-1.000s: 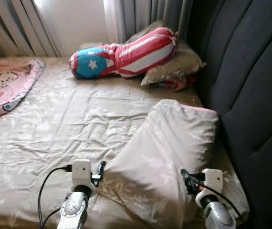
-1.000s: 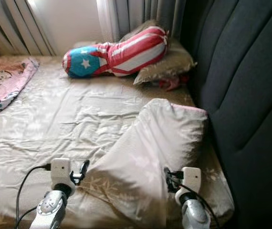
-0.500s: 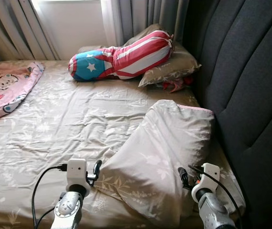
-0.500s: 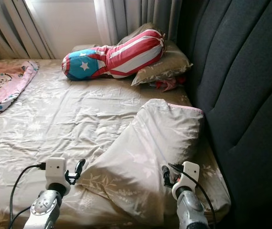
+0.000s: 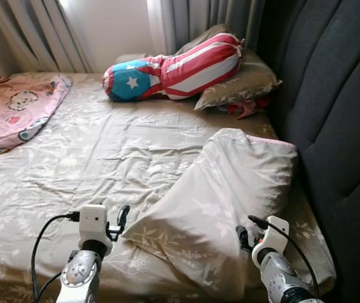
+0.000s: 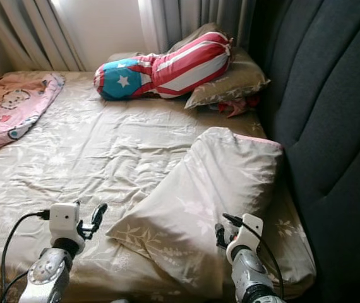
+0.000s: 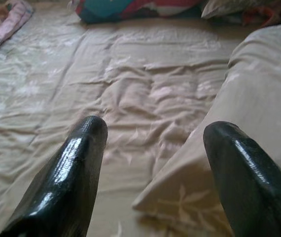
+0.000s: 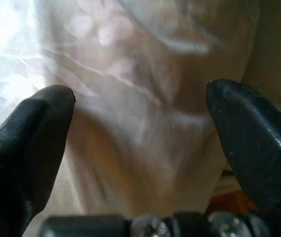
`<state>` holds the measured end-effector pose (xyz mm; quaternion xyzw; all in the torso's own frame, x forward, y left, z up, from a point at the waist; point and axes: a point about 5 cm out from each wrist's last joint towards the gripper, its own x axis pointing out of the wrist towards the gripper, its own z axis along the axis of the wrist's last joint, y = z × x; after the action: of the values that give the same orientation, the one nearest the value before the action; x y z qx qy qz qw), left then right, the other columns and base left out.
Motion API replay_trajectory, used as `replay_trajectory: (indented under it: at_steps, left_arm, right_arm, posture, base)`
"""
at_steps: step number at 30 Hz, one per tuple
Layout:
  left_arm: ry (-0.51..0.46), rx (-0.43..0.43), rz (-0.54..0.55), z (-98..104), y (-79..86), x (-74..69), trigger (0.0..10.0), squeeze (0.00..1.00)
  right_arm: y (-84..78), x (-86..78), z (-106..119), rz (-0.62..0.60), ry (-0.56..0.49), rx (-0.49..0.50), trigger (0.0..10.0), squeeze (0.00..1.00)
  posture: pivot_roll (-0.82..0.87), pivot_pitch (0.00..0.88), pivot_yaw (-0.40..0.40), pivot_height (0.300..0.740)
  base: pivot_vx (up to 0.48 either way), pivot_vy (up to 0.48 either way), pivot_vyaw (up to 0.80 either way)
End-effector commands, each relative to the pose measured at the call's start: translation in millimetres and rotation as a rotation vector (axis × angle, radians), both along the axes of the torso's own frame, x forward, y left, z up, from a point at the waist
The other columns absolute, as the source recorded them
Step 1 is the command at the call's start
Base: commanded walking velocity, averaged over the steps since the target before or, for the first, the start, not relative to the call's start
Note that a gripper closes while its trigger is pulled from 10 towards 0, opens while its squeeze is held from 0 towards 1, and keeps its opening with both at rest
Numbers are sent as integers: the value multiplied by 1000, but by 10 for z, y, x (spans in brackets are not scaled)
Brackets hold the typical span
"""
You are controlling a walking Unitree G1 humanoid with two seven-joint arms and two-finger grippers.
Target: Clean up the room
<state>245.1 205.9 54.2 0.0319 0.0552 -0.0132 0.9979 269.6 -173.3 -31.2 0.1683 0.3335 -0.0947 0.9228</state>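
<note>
The beige pillow [image 5: 224,202] lies on the bed [image 5: 72,164] against the dark headboard [image 5: 338,113]. The left gripper [image 5: 122,218], jaws apart, sits just beside its near corner. The right gripper [image 5: 244,235], jaws apart, faces its right side.
</note>
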Motion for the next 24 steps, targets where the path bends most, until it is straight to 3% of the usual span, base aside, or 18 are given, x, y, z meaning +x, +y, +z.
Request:
replay_trajectory:
  at_steps: [1,7,12,24]
  left_arm:
    - [9,16,-12,30,17,-25,10000,0]
    - [21,33,-28,87,17,-109,10000,0]
    - [12,44,-46,187,-5,-124,10000,0]
    - [23,80,-65,303,7,-277,10000,0]
  right_arm:
    - [0,-44,-41,-7,35,4,10000,0]
    - [51,-129,-116,5,81,32,10000,0]
    - [172,-207,-184,95,129,81,10000,0]
    - [187,-238,-203,104,120,112,10000,0]
  posture:
    - [101,88,20,668]
    - [120,101,30,668]
    - [133,115,36,668]
    - [182,157,53,668]
  base:
    - [0,0,0]
    - [0,0,0]
    - [0,0,0]
    - [0,0,0]
